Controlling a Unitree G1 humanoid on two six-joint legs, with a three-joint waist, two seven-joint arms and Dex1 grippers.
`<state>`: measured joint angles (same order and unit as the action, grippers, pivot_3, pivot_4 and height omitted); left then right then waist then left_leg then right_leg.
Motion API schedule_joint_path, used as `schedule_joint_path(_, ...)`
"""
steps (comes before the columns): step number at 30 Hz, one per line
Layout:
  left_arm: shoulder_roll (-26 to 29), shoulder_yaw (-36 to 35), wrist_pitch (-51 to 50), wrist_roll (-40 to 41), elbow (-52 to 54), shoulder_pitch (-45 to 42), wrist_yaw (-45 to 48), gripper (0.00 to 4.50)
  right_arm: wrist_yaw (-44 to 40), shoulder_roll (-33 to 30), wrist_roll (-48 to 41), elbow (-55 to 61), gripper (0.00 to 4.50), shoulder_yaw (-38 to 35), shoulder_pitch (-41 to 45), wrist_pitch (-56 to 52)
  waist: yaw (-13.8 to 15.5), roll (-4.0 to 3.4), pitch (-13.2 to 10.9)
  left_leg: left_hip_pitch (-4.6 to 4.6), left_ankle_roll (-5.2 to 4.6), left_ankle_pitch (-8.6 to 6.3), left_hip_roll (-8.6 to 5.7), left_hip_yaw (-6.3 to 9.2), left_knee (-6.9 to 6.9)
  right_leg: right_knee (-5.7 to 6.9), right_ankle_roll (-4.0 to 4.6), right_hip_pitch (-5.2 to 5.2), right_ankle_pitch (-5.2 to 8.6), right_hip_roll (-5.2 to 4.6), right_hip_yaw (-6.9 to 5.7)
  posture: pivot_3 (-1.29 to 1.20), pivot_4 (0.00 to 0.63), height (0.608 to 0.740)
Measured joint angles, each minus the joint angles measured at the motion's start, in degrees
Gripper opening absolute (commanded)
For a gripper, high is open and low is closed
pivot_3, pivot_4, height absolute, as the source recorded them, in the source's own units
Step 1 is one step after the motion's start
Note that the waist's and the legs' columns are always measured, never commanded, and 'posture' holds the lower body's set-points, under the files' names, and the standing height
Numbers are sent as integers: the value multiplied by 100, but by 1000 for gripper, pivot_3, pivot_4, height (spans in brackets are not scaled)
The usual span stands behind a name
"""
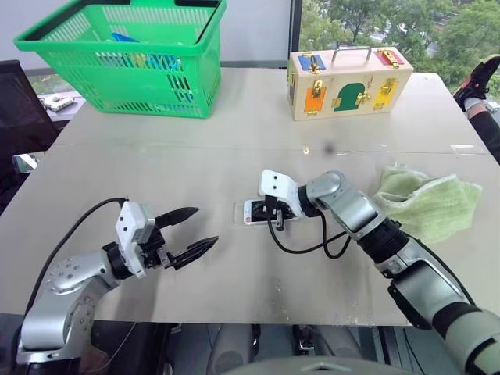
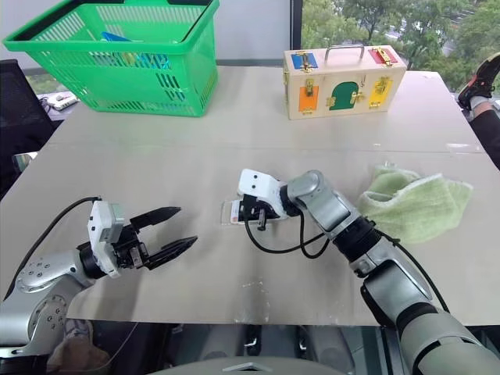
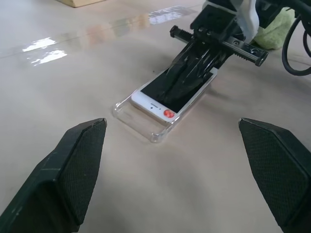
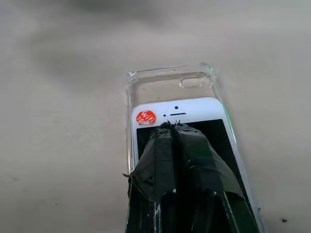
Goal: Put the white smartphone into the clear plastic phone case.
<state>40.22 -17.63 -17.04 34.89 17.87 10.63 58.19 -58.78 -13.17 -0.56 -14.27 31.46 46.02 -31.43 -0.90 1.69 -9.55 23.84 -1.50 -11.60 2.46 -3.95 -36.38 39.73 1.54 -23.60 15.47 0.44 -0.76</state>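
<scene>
- The phone lies screen-up on top of the clear case, both flat on the surface between the two arms. It overlaps most of the shell but sits short of the end with the camera cut-out, so a strip of bare case shows past the phone's top edge.
- The right gripper has its jaws pressed together into one narrow tip, and that tip rests on the dark glass near the phone's top end — pressing, by the look of it, not gripping.
- The step in hand looks like nudging the phone forward and down until it seats inside the rim. Best done with light pressure along the long axis of the case, keeping the tip centred on the glass so the phone does not twist against one side wall.
- A thin shell like this may slide on the surface — so push slowly.
- The left gripper hovers near the phone's free end, jaws spread wide with nothing between them, apart from the case and well placed to brace it.
</scene>
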Motion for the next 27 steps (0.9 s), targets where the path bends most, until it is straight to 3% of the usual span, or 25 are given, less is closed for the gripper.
schedule_joint_path(10,-41,16,12,-91,20,68,-169,4500,59,157,-418,15,80,-644,-359,-8,2,2,-3,7,1,-1,0,-8,3,-1,16,-8,9,-12,-2,0,150,740)
schedule_joint_path(13,-22,65,-14,-224,16,9,-251,4500,62,63,-752,559,80,-977,-473,-359,7,-3,-13,18,1,-1,0,-9,4,-2,-1,-18,-1,-13,-3,0,150,740)
schedule_joint_path(18,1,290,-134,-419,-181,-344,-350,2932,188,-515,-1147,2065,0,-1499,-541,-1004,21,-2,-13,35,0,-1,0,-9,7,-16,-4,-26,-1,-16,-10,0,150,740)
schedule_joint_path(24,23,589,-133,-690,-540,-617,-326,224,797,-1456,-841,2714,0,-1663,-1203,-1259,6,-2,-13,51,-1,-1,-1,-12,15,-36,-4,-38,-2,-18,-11,0,150,740)
schedule_joint_path(27,13,839,-133,-894,-751,-888,-352,89,1142,-1632,-724,2965,0,-1697,-1412,-1458,7,-2,-13,75,-1,0,-1,-12,15,-27,-6,-65,-3,-15,-15,0,150,740)
